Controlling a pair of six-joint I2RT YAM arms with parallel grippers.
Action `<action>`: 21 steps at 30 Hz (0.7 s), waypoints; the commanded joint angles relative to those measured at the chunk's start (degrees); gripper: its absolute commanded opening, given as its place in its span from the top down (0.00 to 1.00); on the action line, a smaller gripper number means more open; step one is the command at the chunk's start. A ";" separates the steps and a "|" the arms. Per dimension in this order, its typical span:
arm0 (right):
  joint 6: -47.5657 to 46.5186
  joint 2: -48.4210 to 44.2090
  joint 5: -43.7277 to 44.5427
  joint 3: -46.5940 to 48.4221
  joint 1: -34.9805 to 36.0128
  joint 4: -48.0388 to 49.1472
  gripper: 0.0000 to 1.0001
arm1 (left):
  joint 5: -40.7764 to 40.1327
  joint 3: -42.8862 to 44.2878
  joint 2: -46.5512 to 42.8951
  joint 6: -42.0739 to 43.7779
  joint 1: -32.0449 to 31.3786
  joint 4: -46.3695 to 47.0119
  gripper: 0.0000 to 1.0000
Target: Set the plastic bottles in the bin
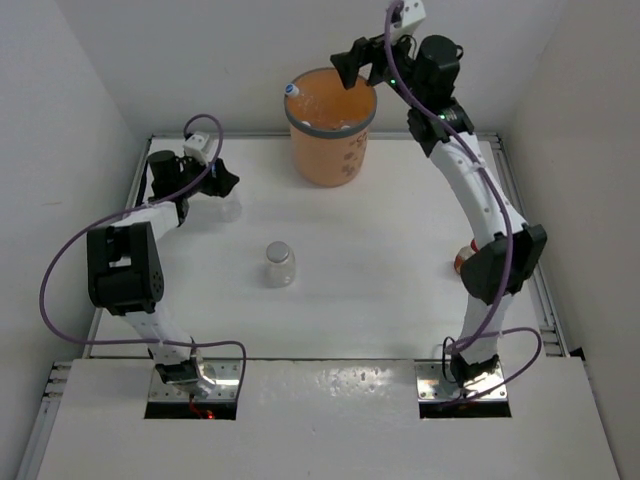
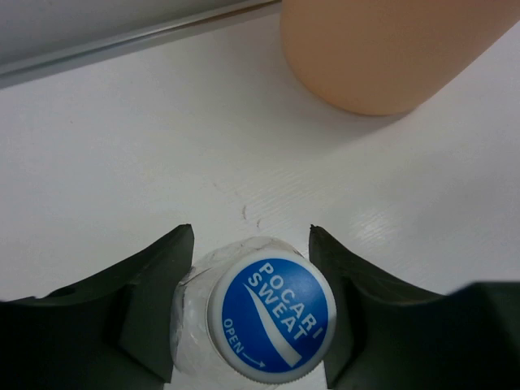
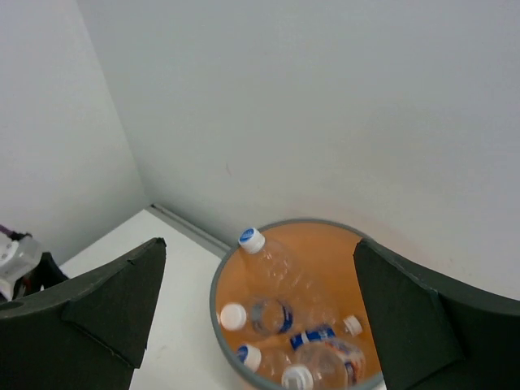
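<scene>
The orange bin [image 1: 330, 140] stands at the back of the table, its side filling the upper right of the left wrist view [image 2: 382, 49]. Inside the bin [image 3: 218, 284] lie several clear plastic bottles [image 3: 276, 313]; one with a blue cap [image 1: 292, 90] leans on the rim. My right gripper [image 1: 360, 65] [image 3: 258, 244] hangs open above the bin, holding nothing. At the back left, my left gripper [image 1: 228, 185] [image 2: 250, 236] has closed against an upright blue-capped bottle [image 2: 268, 317] standing on the table. Another clear bottle [image 1: 280, 265] stands mid-table. A brownish bottle [image 1: 463, 262] shows partly behind the right arm.
White walls close in the table on the left, back and right. Metal rails [image 1: 135, 190] run along the table's side edges. Purple cables [image 1: 60, 270] loop off both arms.
</scene>
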 commanded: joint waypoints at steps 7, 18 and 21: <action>-0.82 -20.70 2.72 -24.28 -10.37 -13.21 0.04 | 5.92 13.01 -7.37 -7.85 -0.51 1.49 0.82; -3.47 -48.13 7.21 -51.82 -23.48 -21.91 0.02 | -0.40 41.16 1.74 -22.99 -13.33 8.16 0.92; -3.56 -54.45 6.95 -56.48 -25.86 -24.03 0.02 | -2.86 45.92 6.59 -22.29 -17.37 9.90 0.92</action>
